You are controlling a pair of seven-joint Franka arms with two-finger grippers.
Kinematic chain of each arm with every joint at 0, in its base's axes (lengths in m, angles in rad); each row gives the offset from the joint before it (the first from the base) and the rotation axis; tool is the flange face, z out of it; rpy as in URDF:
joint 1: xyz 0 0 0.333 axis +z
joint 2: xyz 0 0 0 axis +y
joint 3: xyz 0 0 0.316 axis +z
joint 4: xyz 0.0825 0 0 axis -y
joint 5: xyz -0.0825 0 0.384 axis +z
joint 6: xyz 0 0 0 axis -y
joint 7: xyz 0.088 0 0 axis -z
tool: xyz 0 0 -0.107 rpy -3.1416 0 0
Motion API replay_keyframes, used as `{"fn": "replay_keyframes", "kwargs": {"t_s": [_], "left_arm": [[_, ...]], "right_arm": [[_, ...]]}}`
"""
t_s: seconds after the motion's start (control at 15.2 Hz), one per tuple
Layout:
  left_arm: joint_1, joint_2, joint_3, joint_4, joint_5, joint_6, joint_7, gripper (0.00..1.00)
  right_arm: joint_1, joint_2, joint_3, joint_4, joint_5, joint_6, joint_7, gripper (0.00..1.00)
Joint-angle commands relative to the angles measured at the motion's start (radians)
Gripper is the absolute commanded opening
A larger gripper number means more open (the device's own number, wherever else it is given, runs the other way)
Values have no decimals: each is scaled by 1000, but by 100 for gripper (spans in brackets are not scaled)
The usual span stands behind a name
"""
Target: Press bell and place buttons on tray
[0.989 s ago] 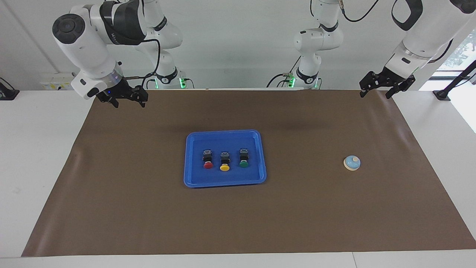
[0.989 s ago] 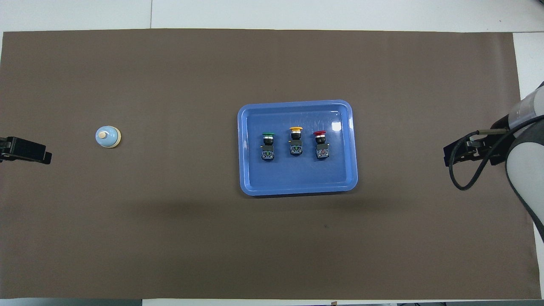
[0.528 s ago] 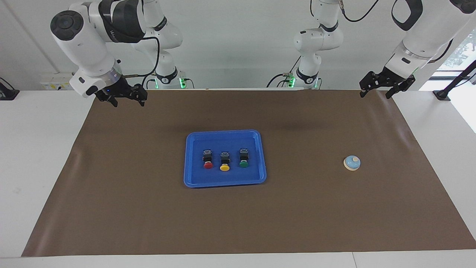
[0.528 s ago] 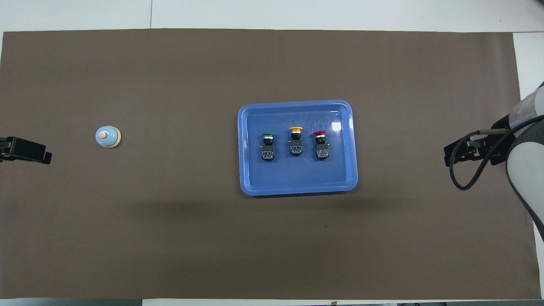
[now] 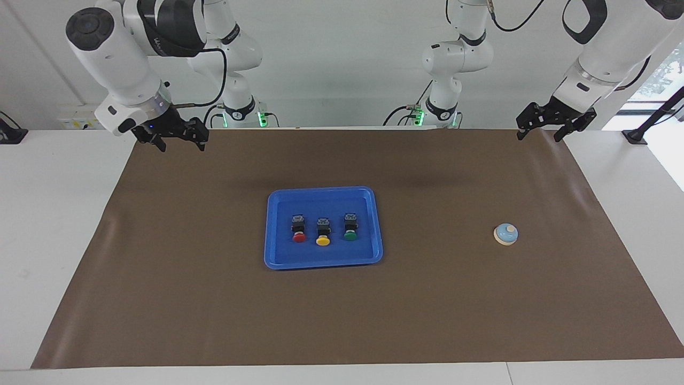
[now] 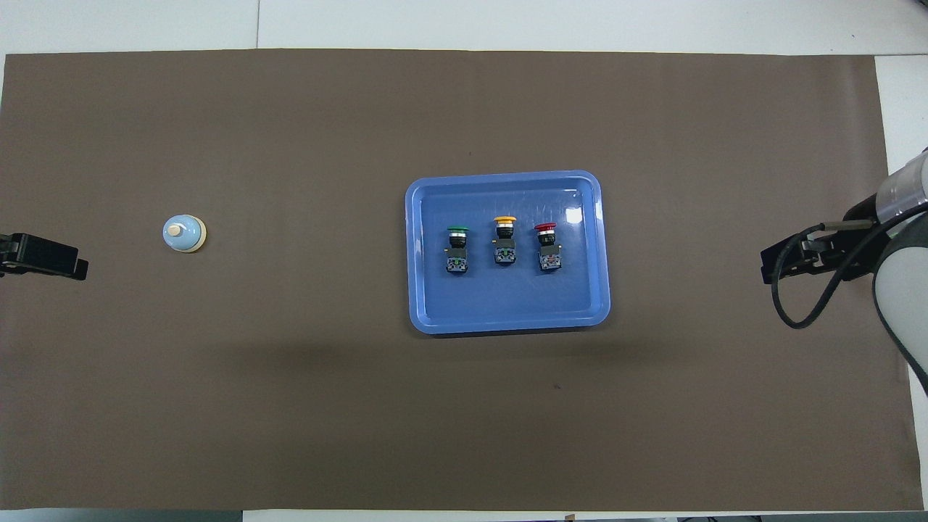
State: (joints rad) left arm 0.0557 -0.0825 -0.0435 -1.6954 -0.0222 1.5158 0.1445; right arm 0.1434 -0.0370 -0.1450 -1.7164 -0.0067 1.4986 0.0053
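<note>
Brown paper-like mat [image 5: 342, 310] is covering most of the white table [image 5: 53, 224]. Near its middle, the flat rectangular bright-blue plastic tray [image 5: 278, 251] with a raised rim is lying flat. On it, three black-bodied push-buttons are sitting in a row, apart from one another, caps pointing away from the robots: the red-capped button [image 5: 298, 230] toward the right arm's end, the yellow-capped button [image 5: 323, 233] between, the green-capped button [image 5: 350, 229] toward the left arm's end. The small light-blue dome bell [image 5: 505, 233] on its cream base is standing on the mat, well apart from the tray, toward the left arm's end.

The right gripper [image 5: 174, 140] is hanging over the middle of the mat's right-arm end, jaws apart and empty. The left gripper [image 5: 553, 127] is hanging over the middle of the mat's edge at the left arm's end, jaws likewise apart and holding nothing; this arm is waiting.

Judgement: the placing part is looking complete; whether the bell has been pressed cannot be told. If it remains, the left gripper should be coming straight down on the cream knob, centred, so the light bell is not skidding sideways.

The facing view is showing both grippers whole, raised above the mat. The overhead view is showing only the left gripper's dark tip and the right gripper with part of its white arm, but is giving the buttons' spacing inside the rim more plainly.
</note>
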Motion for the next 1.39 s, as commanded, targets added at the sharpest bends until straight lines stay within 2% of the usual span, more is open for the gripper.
{"fn": "replay_keyframes", "kwargs": {"t_s": [0.0,0.13,0.2,0.26,0.33,0.4,0.59,0.73,0.99,1.32], "left_arm": [[-16,-16,5,0,1,-16,17,100],[-13,-16,7,-3,1,6,15,100],[-13,-17,7,-13,1,23,18,84],[-14,-17,7,-18,1,50,15,49],[-10,-17,7,-33,1,82,6,9],[-1,-25,7,-56,-1,105,0,0],[29,-8,8,-110,-2,214,-8,0],[29,65,8,-112,-1,286,-8,0],[23,231,10,-105,-1,449,-11,0],[21,337,11,-106,10,563,-11,0]], "right_arm": [[-19,-15,5,15,-3,-50,-22,100],[-36,-15,18,20,-4,-52,-22,100],[-47,-15,21,21,-4,-54,-22,100],[-67,-14,31,27,-6,-52,-24,100],[-99,-14,62,35,-4,-54,-25,100],[-125,-12,91,35,-6,-54,-27,100],[-156,-14,107,37,-6,-67,-30,100],[-209,-14,161,41,-6,-64,-30,100],[-206,-14,168,44,-6,-67,-30,100],[-211,-11,157,92,-6,-80,-88,100]]}}
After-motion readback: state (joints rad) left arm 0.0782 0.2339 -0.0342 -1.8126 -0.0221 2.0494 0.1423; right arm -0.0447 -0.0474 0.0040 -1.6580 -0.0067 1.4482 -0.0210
